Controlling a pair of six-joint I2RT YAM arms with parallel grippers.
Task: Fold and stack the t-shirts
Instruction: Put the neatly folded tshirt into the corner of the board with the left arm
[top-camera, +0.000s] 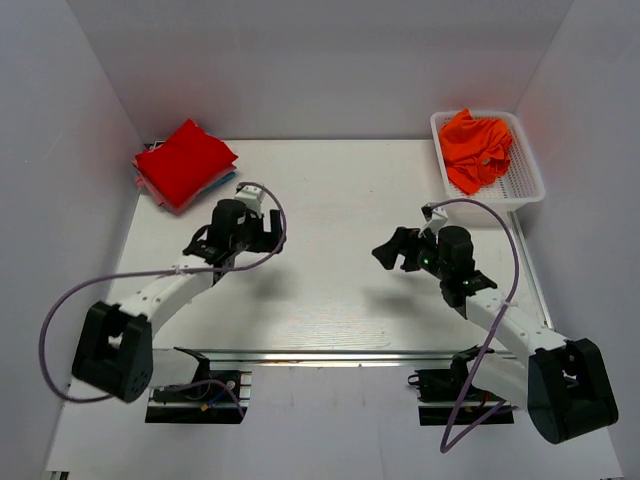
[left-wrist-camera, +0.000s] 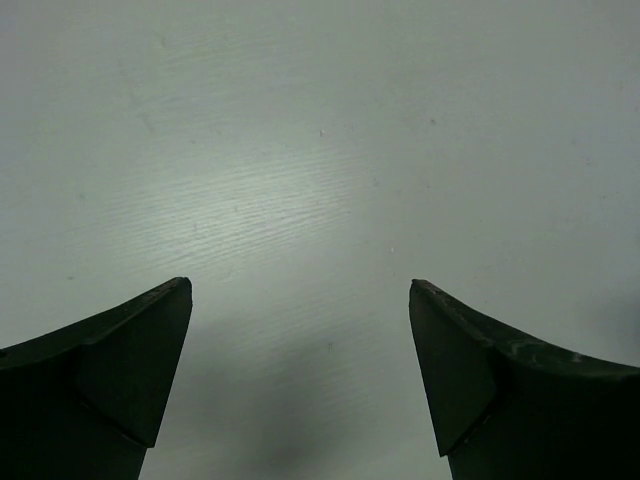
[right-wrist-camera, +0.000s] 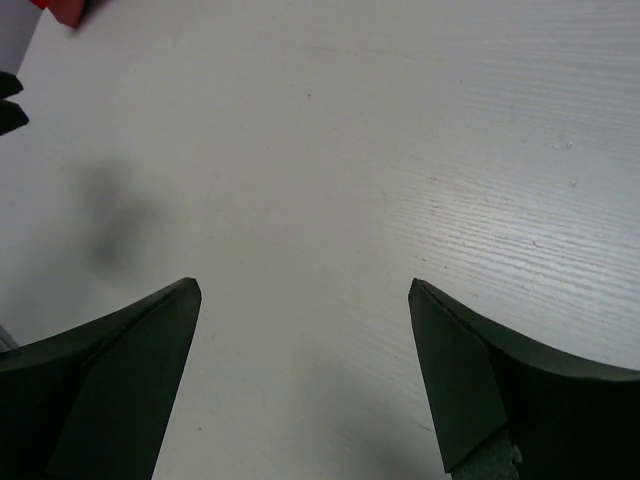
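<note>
Far left on the bench (top-camera: 330, 262), a red-topped shirt stack (top-camera: 185, 162); far right, orange shirts (top-camera: 477, 148) in a basket (top-camera: 522, 182). Both jaws gape wide, empty.

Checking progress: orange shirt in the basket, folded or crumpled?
Crumpled. The orange shirt lies bunched with uneven wrinkles inside the white basket.

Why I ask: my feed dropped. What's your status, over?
Left gripper, right gripper open, empty, above table. Folded stack, red on top, far left; orange shirts in basket, far right. Nothing in the way.
</note>
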